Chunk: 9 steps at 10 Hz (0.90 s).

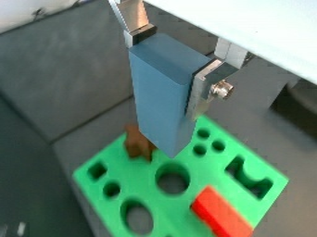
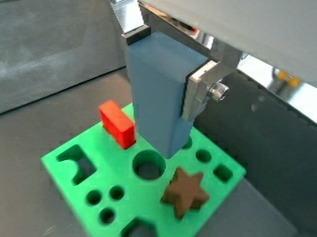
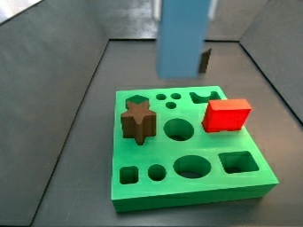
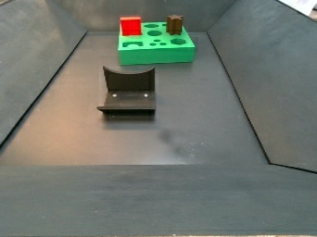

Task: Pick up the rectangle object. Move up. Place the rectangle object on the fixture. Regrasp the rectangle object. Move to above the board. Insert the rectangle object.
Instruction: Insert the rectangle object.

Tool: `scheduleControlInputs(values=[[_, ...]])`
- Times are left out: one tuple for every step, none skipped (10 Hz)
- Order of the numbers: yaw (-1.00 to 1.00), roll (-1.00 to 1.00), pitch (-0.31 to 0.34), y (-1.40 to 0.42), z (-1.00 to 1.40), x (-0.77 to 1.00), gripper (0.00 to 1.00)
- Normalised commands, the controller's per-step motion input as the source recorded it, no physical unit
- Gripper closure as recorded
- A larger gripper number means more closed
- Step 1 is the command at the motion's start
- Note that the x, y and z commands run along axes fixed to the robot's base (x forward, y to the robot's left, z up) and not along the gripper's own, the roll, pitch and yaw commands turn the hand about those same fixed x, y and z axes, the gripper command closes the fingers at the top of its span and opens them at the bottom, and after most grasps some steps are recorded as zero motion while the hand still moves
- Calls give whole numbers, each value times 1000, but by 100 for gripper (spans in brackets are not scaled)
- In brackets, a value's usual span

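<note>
Claw pointing down, clamping upright rectangle object above board.

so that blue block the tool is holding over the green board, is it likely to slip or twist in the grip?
Probably not much. The rectangle object has flat, plain faces, so the tool clamps it squarely between its fingers. It looks rigid. But it hangs long below the grip above the board, so a knock at its lower end could perhaps pivot it.

pincer clamped on block, raised
</note>
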Motion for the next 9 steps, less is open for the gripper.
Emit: scheduleControlInputs(values=[[269,-47,-74,-491,-386,77,100],[137,-21,-26,-174,-100,0,100],[0,0,-11,-137,-23,0,100],[0,60,-63,-351,-211,197,100],[-63,156,-183,-500,-191,14,100],[-246,316,-244,-714,-266,0,100],[-234,217,-220,-583,-174,66,100],[-271,264,-251,-594,-151,137,100],[-334,374,-181,-589,-117,263,100]])
